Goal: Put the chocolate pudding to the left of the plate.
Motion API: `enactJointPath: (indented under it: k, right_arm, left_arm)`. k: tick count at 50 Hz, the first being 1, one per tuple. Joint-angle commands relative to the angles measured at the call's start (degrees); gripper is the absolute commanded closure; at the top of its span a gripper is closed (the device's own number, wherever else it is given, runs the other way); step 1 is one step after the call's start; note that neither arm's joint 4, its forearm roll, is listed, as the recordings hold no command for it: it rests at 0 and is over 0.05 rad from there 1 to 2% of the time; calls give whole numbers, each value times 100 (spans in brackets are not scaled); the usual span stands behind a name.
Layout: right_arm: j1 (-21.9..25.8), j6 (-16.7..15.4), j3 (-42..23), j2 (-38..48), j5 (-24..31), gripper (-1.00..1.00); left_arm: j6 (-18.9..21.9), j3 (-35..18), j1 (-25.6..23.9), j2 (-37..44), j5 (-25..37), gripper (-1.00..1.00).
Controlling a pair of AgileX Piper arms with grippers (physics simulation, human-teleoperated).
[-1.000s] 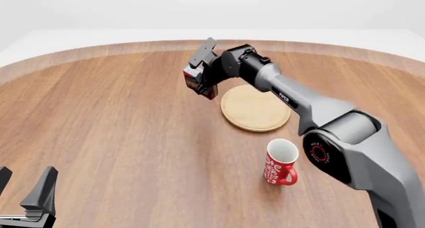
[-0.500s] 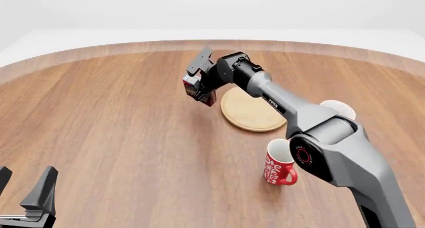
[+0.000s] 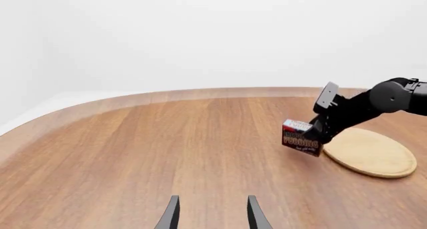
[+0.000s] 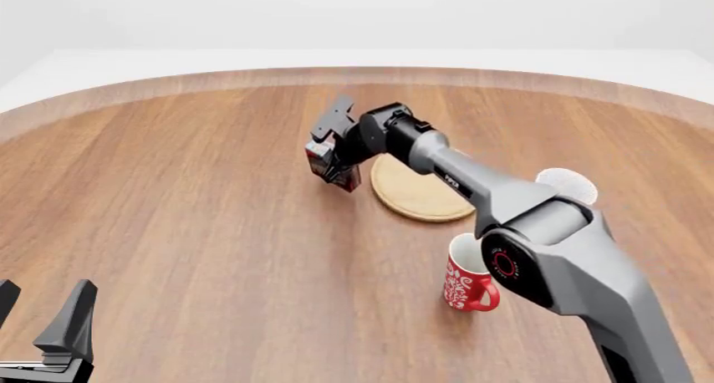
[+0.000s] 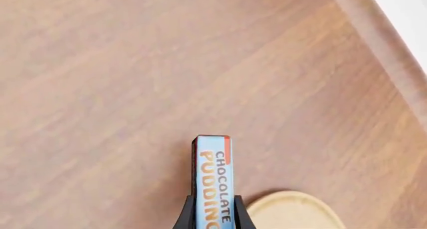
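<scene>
Right hand clamped on the chocolate pudding, box tilted, just left of the plate in the front view, near its rim. Contact between box and worktop unclear. In the right wrist view, narrow light-blue face of the box pinched between two dark fingers, plate rim close beside. Left hand low at the near left corner, fingers apart, nothing between them, well apart from the box. Red patterned mug upright nearer than the plate; white mug partly hidden behind the right arm.
</scene>
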Motion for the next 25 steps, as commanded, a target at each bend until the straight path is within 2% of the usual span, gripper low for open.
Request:
enactJointPath:
  k: [1,18,24,25]
  right_arm:
    - [16,145,55,43,-73,100]
    - [-3,134,142,87,-97,100]
    - [-75,146,-229,321,146,100]
    - [-47,162,-103,260,89,-100]
  left_arm:
    - [0,0,0,0,0,-100]
    - [0,0,0,0,0,-100]
    - [0,0,0,0,0,-100]
    - [0,0,0,0,0,-100]
